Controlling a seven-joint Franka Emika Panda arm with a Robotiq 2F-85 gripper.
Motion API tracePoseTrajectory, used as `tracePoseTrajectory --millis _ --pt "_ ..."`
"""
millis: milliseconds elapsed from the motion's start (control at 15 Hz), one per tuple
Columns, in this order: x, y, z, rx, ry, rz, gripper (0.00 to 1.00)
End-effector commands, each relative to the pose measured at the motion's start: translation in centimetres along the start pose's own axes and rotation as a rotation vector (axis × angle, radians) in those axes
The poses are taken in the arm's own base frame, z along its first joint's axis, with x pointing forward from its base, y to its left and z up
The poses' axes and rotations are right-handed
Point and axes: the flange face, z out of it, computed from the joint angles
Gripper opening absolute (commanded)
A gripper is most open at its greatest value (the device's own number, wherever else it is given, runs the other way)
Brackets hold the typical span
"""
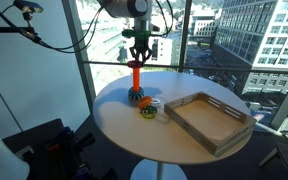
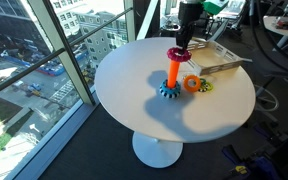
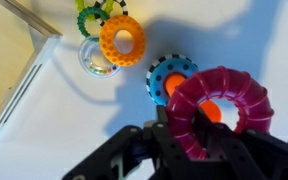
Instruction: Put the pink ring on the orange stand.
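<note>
My gripper (image 3: 194,135) is shut on the rim of the pink ring (image 3: 234,95), holding it flat right above the orange stand. In the wrist view the stand's orange peg tip (image 3: 212,110) shows through the ring's hole, and its round multicoloured base (image 3: 167,72) lies below. In both exterior views the ring (image 1: 137,62) (image 2: 176,53) sits at the top of the upright orange stand (image 1: 137,78) (image 2: 172,72), with the gripper (image 1: 137,55) (image 2: 184,42) over it. I cannot tell whether the ring touches the peg.
A wooden tray (image 1: 209,120) (image 2: 224,62) stands on the round white table (image 1: 124,125) (image 2: 134,100). An orange ring (image 3: 122,38) (image 2: 192,84), a yellow-green ring (image 3: 92,15) and a clear ring (image 3: 94,60) lie clustered beside the stand. A window wall runs behind the table.
</note>
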Motion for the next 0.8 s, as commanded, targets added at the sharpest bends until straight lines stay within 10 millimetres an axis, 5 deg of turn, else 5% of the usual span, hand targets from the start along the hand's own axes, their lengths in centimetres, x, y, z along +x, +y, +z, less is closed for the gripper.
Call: tracePoseTrajectory --millis 0,733 --pt "1.1 -0.3 -0.1 -0.028 0.007 0.005 0.1" --pt "2.1 0.2 1.2 -0.066 0.031 0.002 0.1"
